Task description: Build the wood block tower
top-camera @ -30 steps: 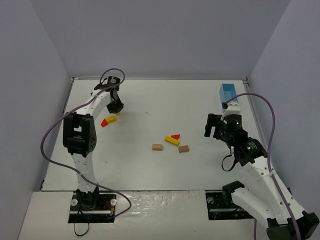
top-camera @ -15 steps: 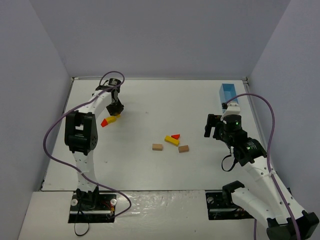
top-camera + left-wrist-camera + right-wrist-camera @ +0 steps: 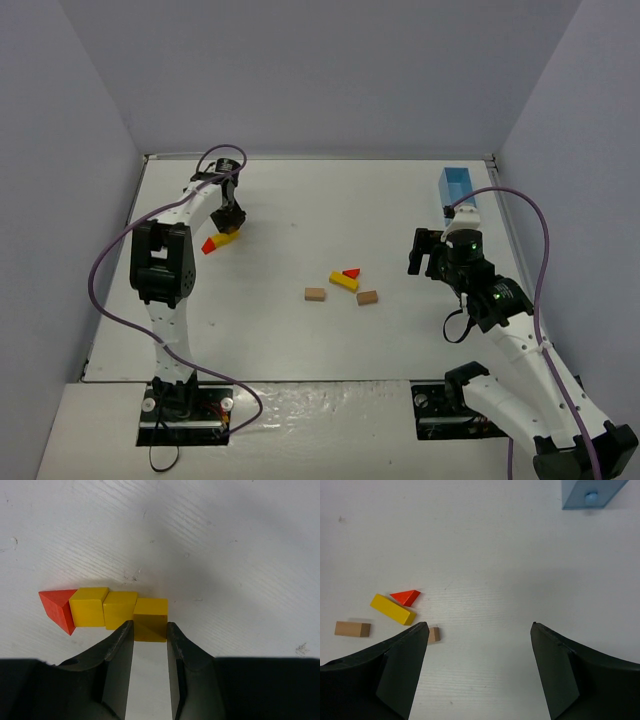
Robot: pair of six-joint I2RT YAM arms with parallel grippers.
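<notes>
Near the far left, a red wedge [image 3: 56,608] and three yellow blocks lie in a row on the table. My left gripper [image 3: 150,631] is shut on the rightmost yellow block [image 3: 150,615], which touches its yellow neighbour [image 3: 120,609]. In the top view this gripper [image 3: 230,222] sits over that row [image 3: 222,240]. Mid-table lie a long yellow block [image 3: 343,281], a red wedge [image 3: 351,272] and two tan blocks [image 3: 316,294] [image 3: 367,297], all flat and none stacked. My right gripper [image 3: 425,252] is open and empty, to their right; it also shows in the right wrist view [image 3: 477,630].
A light-blue box [image 3: 455,186] stands at the far right, also in the right wrist view [image 3: 590,492]. Grey walls enclose the white table on three sides. The left arm's purple cable loops above the table's left side.
My left gripper has shifted slightly toward the yellow row and come down on it. The right arm and the middle blocks have not moved.
</notes>
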